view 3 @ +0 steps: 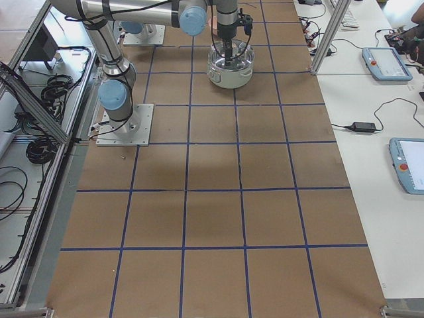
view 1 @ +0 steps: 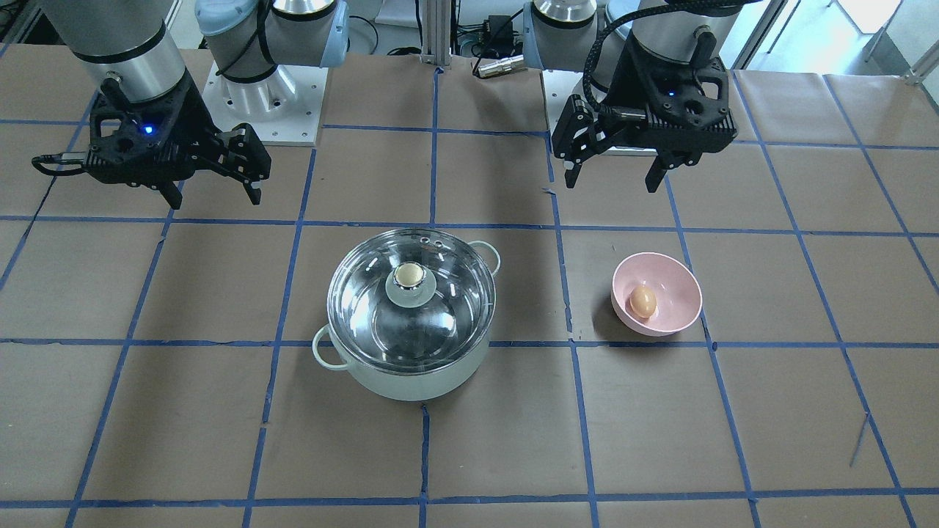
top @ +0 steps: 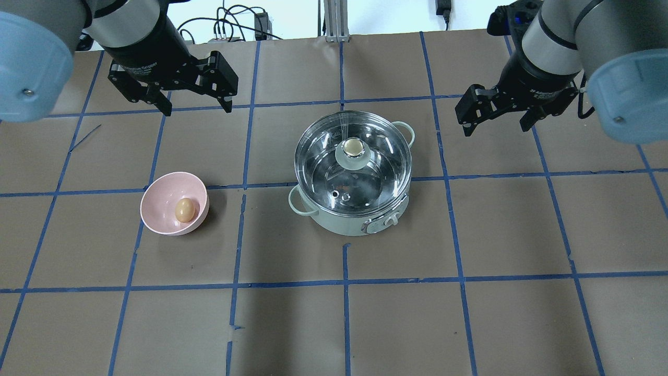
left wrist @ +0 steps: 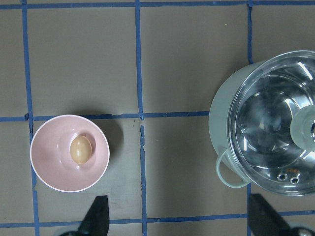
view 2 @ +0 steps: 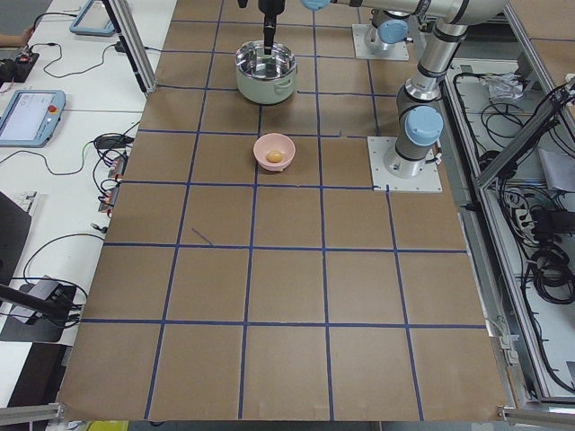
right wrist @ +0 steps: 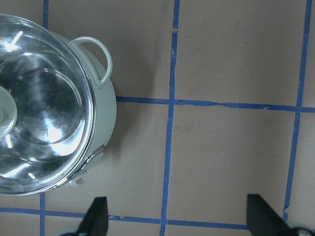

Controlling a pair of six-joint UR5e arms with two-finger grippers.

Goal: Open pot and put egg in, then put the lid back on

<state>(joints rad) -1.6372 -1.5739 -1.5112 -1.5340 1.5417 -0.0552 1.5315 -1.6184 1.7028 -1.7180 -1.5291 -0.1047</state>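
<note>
The mint-green pot (view 1: pixel 411 378) stands mid-table with the glass lid (view 1: pixel 447 308) on it, gold-topped knob (view 1: pixel 409 277) up. The egg (view 1: pixel 642 301) lies in the pink bowl (view 1: pixel 678 282). In the overhead view the pot (top: pixel 334 222), the lid (top: pixel 378 167), the egg (top: pixel 185 209) and the bowl (top: pixel 156 201) also show. My left gripper (top: pixel 197 107) is open and empty, hovering behind the bowl. My right gripper (top: pixel 494 127) is open and empty, hovering to the pot's right. The left wrist view shows the egg (left wrist: pixel 80 149) and the pot (left wrist: pixel 221 113).
The table is brown paper with a blue tape grid. The two arm base plates (view 1: pixel 275 110) sit at the robot's edge. Operator desks with tablets and cables (view 2: pixel 31 112) flank the table's far side.
</note>
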